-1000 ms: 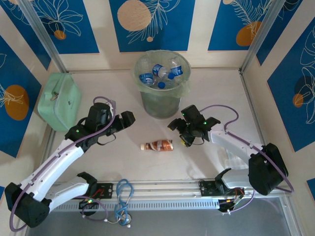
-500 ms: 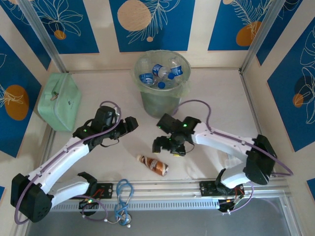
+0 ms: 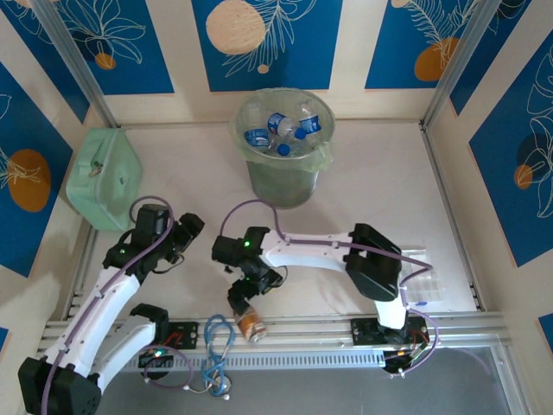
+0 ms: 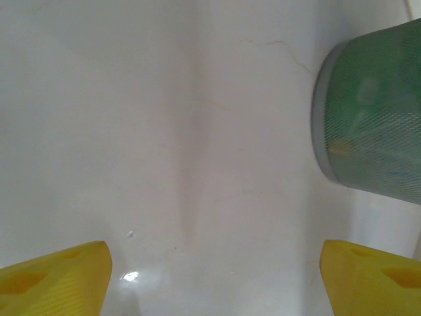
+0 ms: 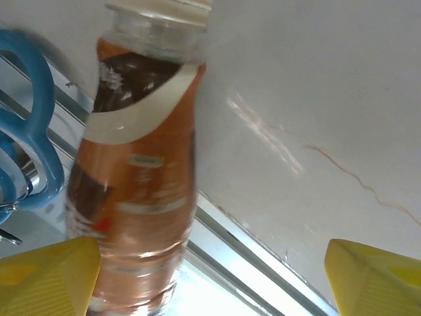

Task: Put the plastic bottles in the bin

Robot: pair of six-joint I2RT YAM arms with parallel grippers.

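Observation:
A brown, orange-labelled plastic bottle (image 3: 249,318) lies at the table's front edge, partly over the metal rail. In the right wrist view this bottle (image 5: 141,184) rests just inside the left yellow fingertip, cap pointing away. My right gripper (image 3: 252,290) (image 5: 210,280) hangs over it, open, with a wide gap on the other side of the bottle. The pale green bin (image 3: 285,151) stands at the back centre and holds several clear, blue-labelled bottles (image 3: 278,130). My left gripper (image 3: 188,227) (image 4: 214,280) is open above bare table, with the bin (image 4: 375,118) ahead to its right.
A flat mint-green case (image 3: 104,177) sits at the far left. Blue loops (image 3: 216,337) (image 5: 33,131) lie on the front rail (image 3: 328,333) beside the brown bottle. A clear plastic piece (image 3: 415,277) lies near the right arm's base.
The brown bottle has gone from mid-table to the front rail. My right gripper swept left and forward after it. The left arm drew back to the left.

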